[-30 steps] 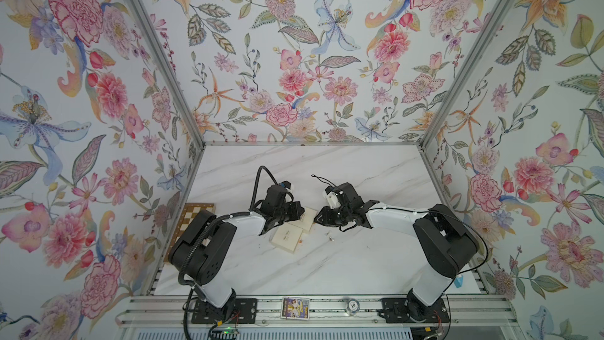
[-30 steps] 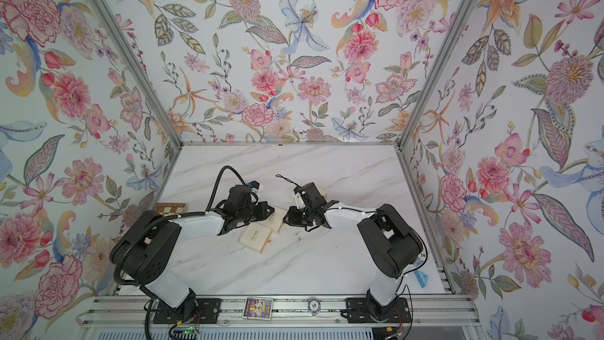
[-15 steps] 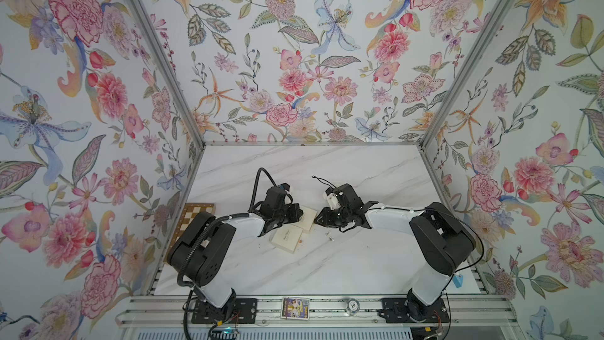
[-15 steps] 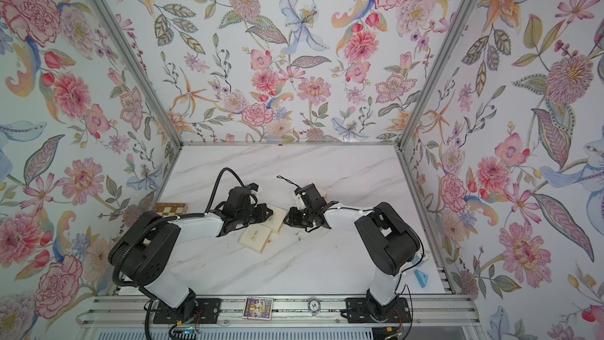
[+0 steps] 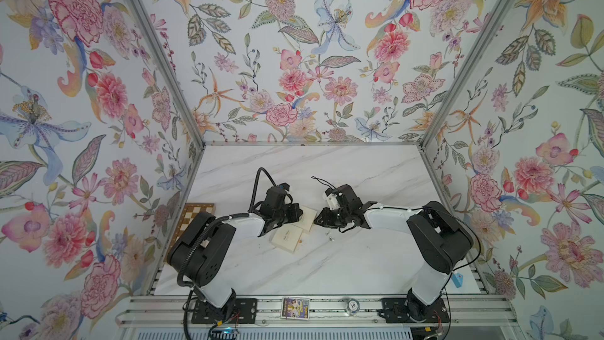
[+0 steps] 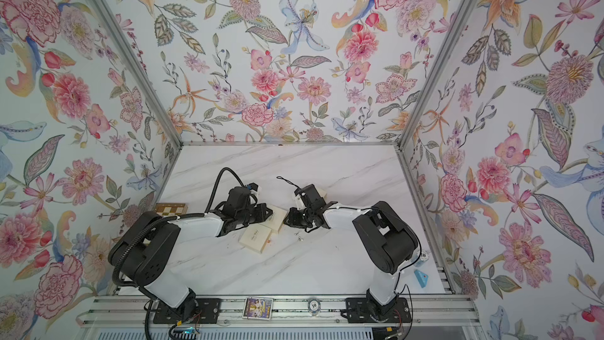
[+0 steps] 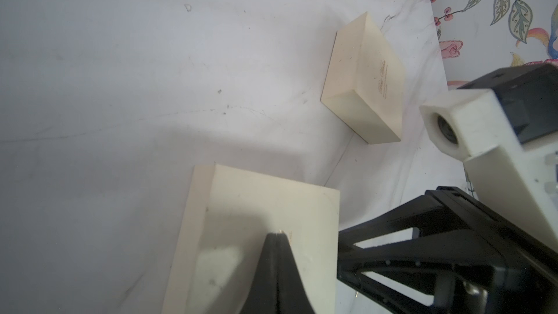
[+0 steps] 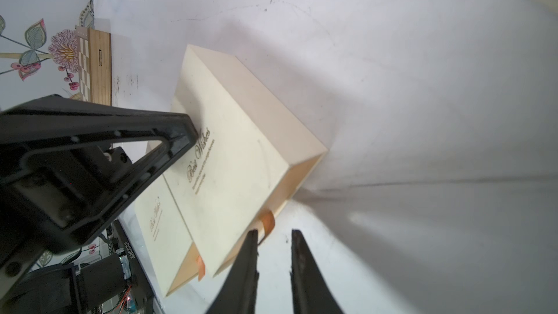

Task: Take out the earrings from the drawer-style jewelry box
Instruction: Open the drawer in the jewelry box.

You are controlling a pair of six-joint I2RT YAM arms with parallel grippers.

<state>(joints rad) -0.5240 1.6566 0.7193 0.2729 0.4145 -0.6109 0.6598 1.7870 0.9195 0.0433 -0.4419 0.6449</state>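
Spotter: Barely anything is shifting since a second ago. Both arms are sitting where they were, and your right gripper (image 8: 274, 234) is pinching in slightly.

Operator: What am I holding?

Spotter: Nothing on the right. Its jaws are standing a narrow gap apart with bare marble showing between them. One fingertip (image 8: 253, 237) is lying just beside the orange ribbon tab (image 8: 268, 220) of the cream drawer box (image 8: 235, 152). Your left gripper (image 7: 279, 235) is fully closed and resting its tip on that box's top, pinning it.

Operator: And the earrings?

Spotter: A couple of tiny silvery earrings (image 5: 330, 239) are lying loose on the marble table (image 5: 327, 266), near your right gripper. What the drawer is hiding, I can't tell. I'm judging them feather-light, hard and slick, so a sideways nudge is likely sending them skittering. You're wanting a square pinch from above, across the bead. The ribbon is looking soft and floppy, so grip it across its flat.
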